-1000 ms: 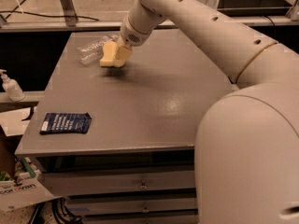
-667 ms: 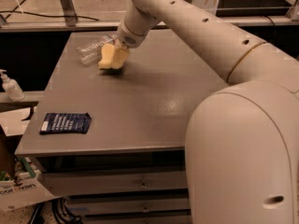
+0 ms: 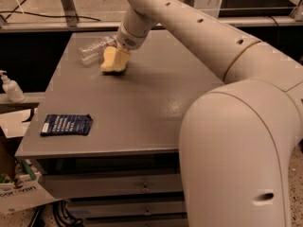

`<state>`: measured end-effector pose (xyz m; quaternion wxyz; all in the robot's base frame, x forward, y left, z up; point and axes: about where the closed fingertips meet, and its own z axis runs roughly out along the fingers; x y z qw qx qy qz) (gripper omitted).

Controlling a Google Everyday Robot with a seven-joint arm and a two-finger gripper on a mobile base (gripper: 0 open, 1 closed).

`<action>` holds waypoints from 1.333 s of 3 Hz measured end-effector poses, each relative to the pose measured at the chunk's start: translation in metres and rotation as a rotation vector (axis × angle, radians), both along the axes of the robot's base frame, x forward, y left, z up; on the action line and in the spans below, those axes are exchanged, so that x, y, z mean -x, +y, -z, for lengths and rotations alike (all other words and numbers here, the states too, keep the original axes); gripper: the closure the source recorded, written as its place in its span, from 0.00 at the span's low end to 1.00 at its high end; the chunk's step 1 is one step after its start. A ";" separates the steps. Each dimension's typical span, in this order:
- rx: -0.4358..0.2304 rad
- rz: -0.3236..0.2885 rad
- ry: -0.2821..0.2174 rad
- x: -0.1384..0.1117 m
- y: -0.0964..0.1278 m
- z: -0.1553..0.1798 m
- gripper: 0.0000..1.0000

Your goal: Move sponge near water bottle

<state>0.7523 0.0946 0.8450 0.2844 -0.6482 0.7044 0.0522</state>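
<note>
1. Grey metal cabinet top (image 3: 156, 103), with drawers below, is the work surface. A dark blue packet (image 3: 66, 125) lies near its front left corner, well apart from the work. A white pump dispenser (image 3: 9, 85) stands off the cabinet to the left.
2. Robot arm (image 3: 227, 65): it reaches from the right foreground diagonally across to the far left part of the top, with the wrist angled down toward the surface.
3. Water bottle (image 3: 94, 48): clear, lying on its side at the far left of the top.
4. Sponge (image 3: 113, 63): pale yellow and tilted, just beside the bottle on its near right side. A shadow sits under its lower edge, which appears to meet the surface.
5. Gripper (image 3: 121, 51): directly above the sponge and against its upper end. I cannot tell whether it is gripping the sponge or has let go.
6. Progress, as judged: the sponge is already near the bottle, so the move looks essentially made. What remains is a confirmed release and the arm lifting clear without nudging the bottle, which would likely roll.
</note>
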 end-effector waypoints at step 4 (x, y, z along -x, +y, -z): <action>0.022 0.015 -0.005 0.005 -0.010 0.000 0.00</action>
